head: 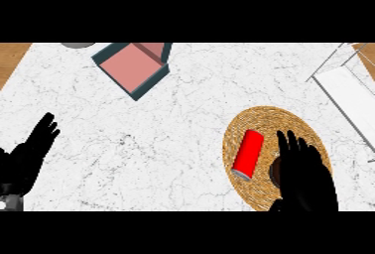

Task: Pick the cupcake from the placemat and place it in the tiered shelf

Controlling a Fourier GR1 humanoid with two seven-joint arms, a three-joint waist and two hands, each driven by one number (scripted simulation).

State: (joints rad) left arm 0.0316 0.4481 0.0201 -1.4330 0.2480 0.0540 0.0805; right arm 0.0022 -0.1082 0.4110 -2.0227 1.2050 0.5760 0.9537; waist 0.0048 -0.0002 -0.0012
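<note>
Here, at the near edge of the white marble counter (183,149), two black hands enter from below. The right hand (304,173) lies over the near right part of a round woven placemat (253,119), its fingers (293,144) straight and held close together, pointing away from the robot. Just under its palm's left edge a dark brown, rounded shape shows, the cupcake (276,171); most of it is hidden by the hand, so only a narrow crescent of its side can be made out, and whether the hand touches it cannot be told. The cupcake sits on the placemat, toward its near right side.

Beside it, to the left and still on the placemat, a red can (247,154) lies on its side, its pale end facing the near edge. The can and the cupcake are near each other but apart.

At the view's left edge the left hand (29,154) rests open, fingers straight and slightly spread, pointing up and away.

Between the two hands a broad stretch of bare marble runs across the middle of the counter.

Farther off, a teal box with a pink inside (133,67) sits tilted toward the far left, well apart from the placemat. A grey round object (77,45) is cut off by the far edge. At the far right stands the white tiered shelf (351,94), its thin frame rising past the placemat's far right side. Wood shows at both far corners.
</note>
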